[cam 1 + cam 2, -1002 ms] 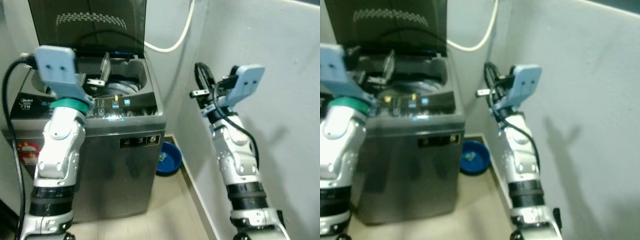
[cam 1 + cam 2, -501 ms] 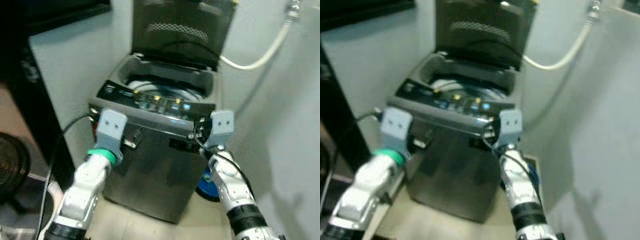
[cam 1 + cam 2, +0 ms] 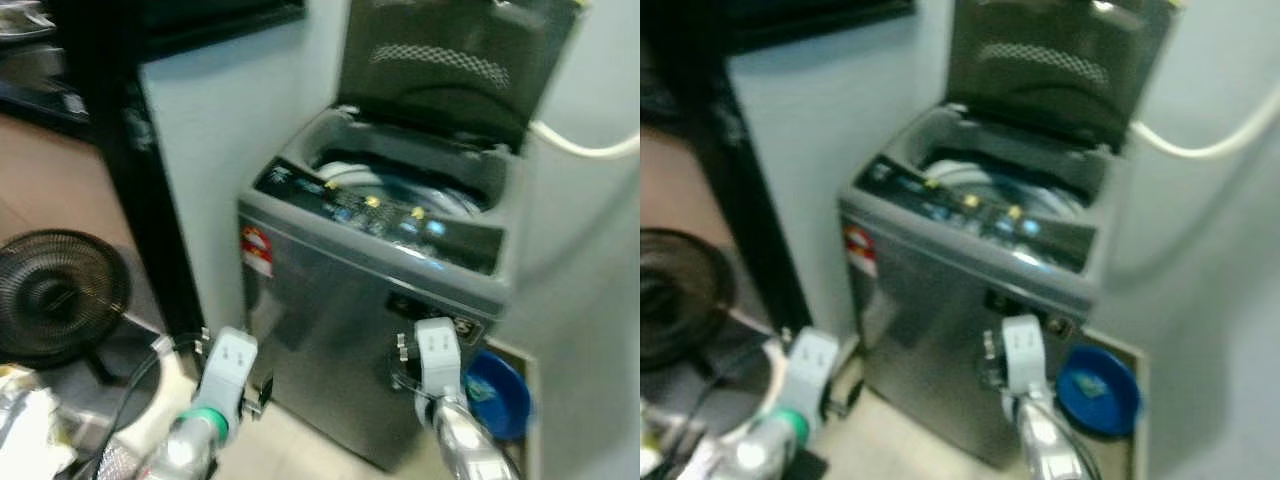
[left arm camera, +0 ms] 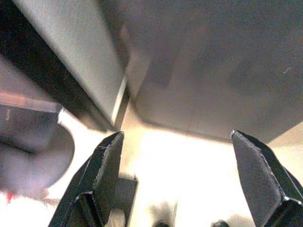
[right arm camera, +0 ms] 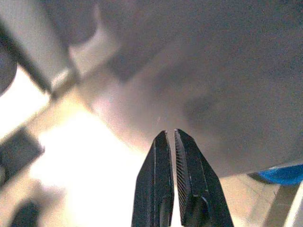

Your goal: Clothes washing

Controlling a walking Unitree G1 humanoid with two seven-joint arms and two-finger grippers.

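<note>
Washing machine (image 3: pixel 380 330): a grey top-loader. It stands in a corner, by a pale wall.
Lid (image 3: pixel 455 60): up and open. Its top edge is cut off by the picture.
Drum (image 3: pixel 400 185): you can see a bit of the shiny inside. I cannot tell if any clothes are in it, because the picture is blurry.
Button panel (image 3: pixel 385 212): runs along the front top edge, with small lit spots. The words are too fuzzy to read.
Red sticker (image 3: pixel 256 250): on the front, near the top corner. It is too blurry to read.
Left pincer (image 4: pixel 180 175): low down in front of the machine. Its two black fingers are spread far apart, with nothing between them.
Right pincer (image 5: pixel 171 156): also low, close to the machine's front. Its fingers are pressed nearly together, with nothing between them.
Blue bowl (image 3: pixel 497 392): on the floor just beside the machine, partly hidden behind the right arm.
White hose (image 3: pixel 590 148): hangs on the wall behind the lid. It runs off the edge.
Black fan (image 3: pixel 58 298): stands on the floor, well apart from the machine.
</note>
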